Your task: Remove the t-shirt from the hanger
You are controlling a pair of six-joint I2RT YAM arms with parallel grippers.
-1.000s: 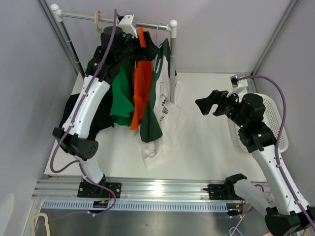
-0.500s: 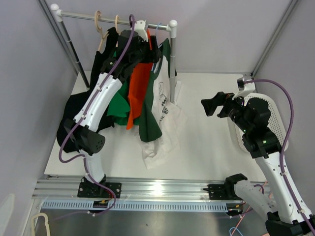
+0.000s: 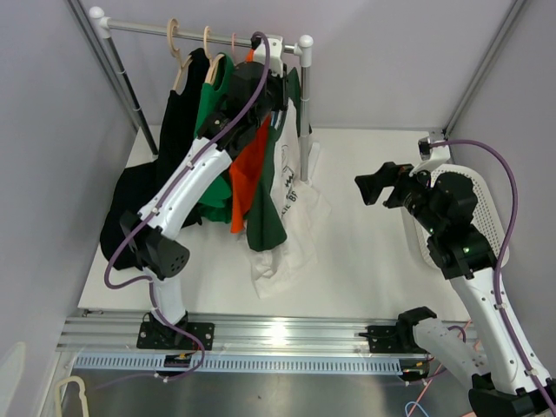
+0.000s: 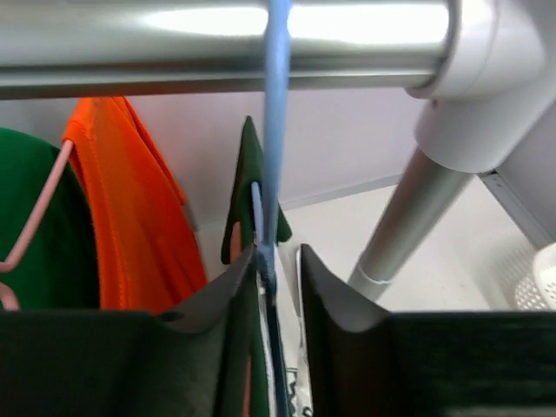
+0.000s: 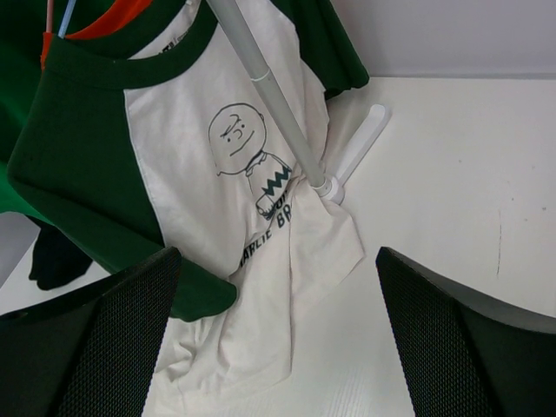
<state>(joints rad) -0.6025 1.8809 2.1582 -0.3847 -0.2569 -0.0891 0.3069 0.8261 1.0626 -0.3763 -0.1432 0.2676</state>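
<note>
**At the rail's right end: left gripper astride the blue hanger**

**Top view.** The t-shirt (image 3: 290, 174) hangs last on the rail (image 3: 139, 29), beside the right post (image 3: 305, 104). Its body is white cotton with a dark print, and its sleeves are dark green. The hem lies crumpled on the white table (image 3: 373, 261). To its left hang an orange shirt (image 3: 249, 169), a green shirt (image 3: 211, 95) and a black shirt (image 3: 178, 113). The left gripper (image 3: 274, 80) is raised to the rail above the t-shirt. Its fingers are at the hanger's neck. The right gripper (image 3: 371, 186) hangs over the table, well apart from the rack and near a white mesh basket (image 3: 485, 217).

**Left wrist view.** A thin blue hanger (image 4: 276, 113) hooks over the glossy metal rail (image 4: 174, 39). The t-shirt's green shoulder (image 4: 246, 165) drapes on it. The left gripper (image 4: 280, 261) stands narrow, with the hanger's neck between the matte black fingers (image 4: 217, 321). One finger meets the neck and the other is just apart from it.

**Right wrist view.** The right gripper (image 5: 278, 261) is spread wide and holds nothing. Its textured fingers (image 5: 95, 347) frame the t-shirt (image 5: 182, 174), which carries a round-headed cartoon print (image 5: 236, 132) and a green neck band.
</note>
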